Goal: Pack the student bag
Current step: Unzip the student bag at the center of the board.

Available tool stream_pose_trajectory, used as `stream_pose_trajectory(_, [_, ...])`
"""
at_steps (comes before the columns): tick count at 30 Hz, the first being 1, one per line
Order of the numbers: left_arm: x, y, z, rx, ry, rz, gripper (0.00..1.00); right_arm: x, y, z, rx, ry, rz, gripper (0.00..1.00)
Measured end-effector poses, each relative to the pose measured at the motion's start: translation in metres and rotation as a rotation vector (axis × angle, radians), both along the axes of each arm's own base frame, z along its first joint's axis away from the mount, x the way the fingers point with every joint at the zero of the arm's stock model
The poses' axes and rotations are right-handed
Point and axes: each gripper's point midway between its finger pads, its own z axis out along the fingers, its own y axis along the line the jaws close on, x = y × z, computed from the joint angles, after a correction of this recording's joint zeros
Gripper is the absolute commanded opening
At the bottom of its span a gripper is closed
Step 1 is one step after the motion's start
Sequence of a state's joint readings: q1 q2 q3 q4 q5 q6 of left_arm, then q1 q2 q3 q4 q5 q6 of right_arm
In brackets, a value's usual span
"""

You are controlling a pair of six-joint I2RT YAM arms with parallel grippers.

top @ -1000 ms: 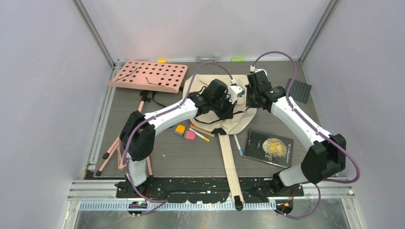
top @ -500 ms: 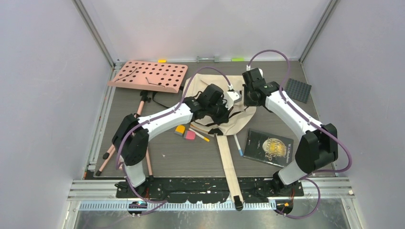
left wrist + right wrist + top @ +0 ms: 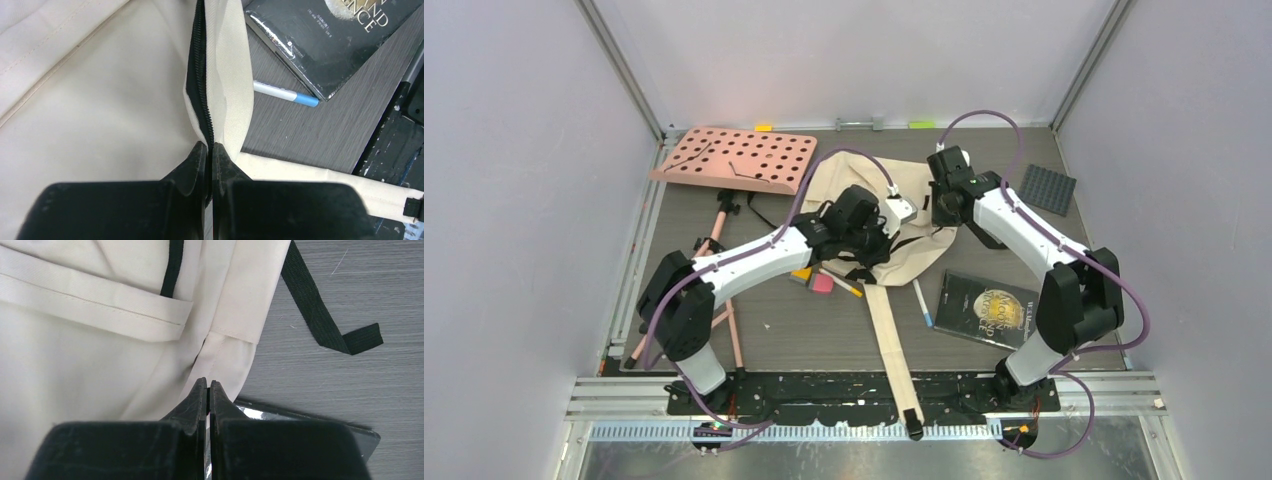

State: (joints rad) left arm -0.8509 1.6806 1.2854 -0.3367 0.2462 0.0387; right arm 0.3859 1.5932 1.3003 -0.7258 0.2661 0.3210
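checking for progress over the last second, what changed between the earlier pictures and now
Both arms shifted left, dragging the student bag with them; its long strap slid left too. The left gripper and right gripper stayed shut on the bag's edge throughout. The book, the pen, the pink eraser and the pink board did not move.

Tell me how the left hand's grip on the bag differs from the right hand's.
The left hand pinches the bag at its black zipper; the right hand pinches the zipper's black end. The left hand has a pen nearby; the right hand has a black strap nearby. Both are shut on the bag's fabric.
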Motion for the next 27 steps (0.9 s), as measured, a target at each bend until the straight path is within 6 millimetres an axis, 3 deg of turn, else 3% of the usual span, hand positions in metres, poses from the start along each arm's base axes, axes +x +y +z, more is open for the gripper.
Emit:
stream_pose_trajectory(12, [0.004,0.015,0.003,0.03,-0.049,0.075,0.01,-0.002,-0.004,-0.021,0.029,0.046,-0.015,0.01])
stream_pose_trajectory(21, [0.008,0.012,0.029,-0.001,-0.06,0.094,0.49,-0.001,0.009,-0.026,0.134,0.039,0.059,0.01])
stream_pose_trajectory(27, [0.024,-0.015,0.058,-0.084,-0.075,0.096,0.59,-0.002,0.025,-0.019,0.222,0.024,0.12,0.01])
